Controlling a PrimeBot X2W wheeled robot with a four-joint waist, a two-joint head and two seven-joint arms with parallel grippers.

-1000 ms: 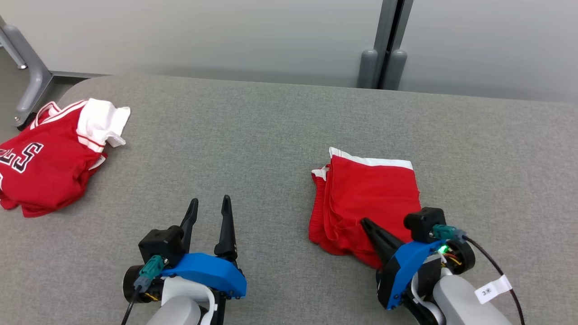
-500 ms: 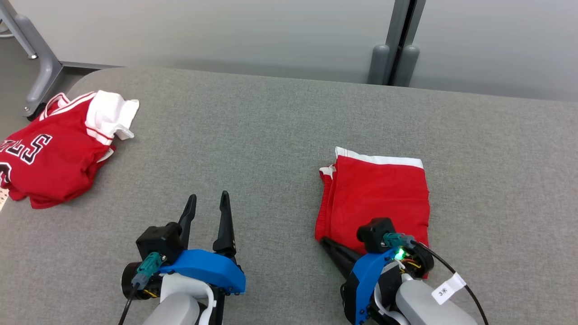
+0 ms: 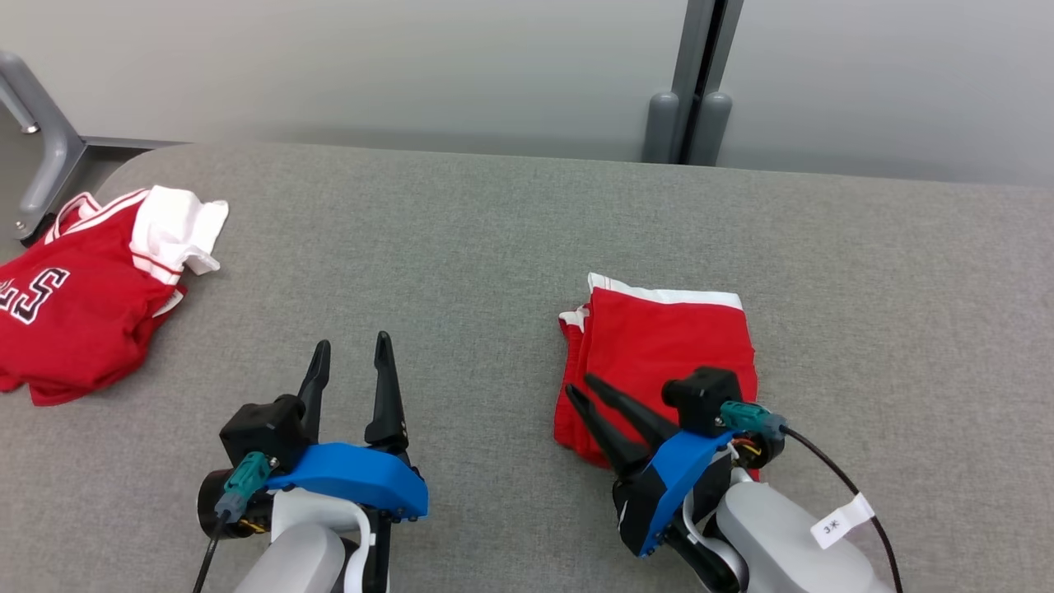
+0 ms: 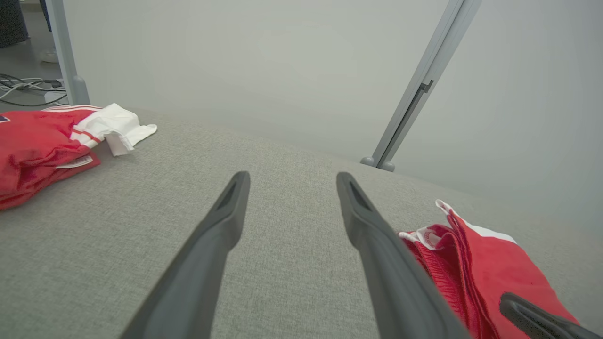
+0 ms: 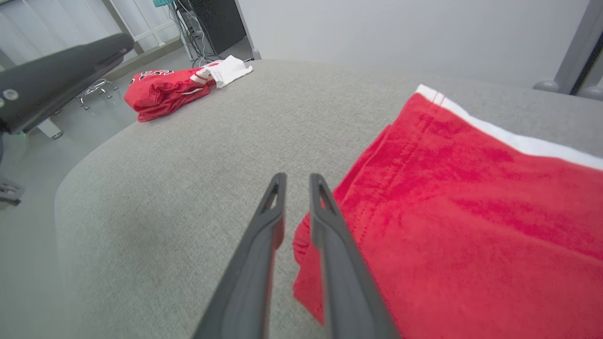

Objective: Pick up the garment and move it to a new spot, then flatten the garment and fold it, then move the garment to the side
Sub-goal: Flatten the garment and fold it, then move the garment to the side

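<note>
Right of centre on the grey fabric-covered table (image 3: 494, 247) lies the folded red garment with a white hem band (image 3: 667, 346), flat and squared. Over its near left edge hangs the right gripper (image 3: 579, 385), fingers parted by a narrow gap with nothing between them. Well apart to the left, the left gripper (image 3: 352, 341) is spread wide above bare cloth. At the table's far left corner sits a crumpled red lettered jersey with white trim (image 3: 74, 313).
</note>
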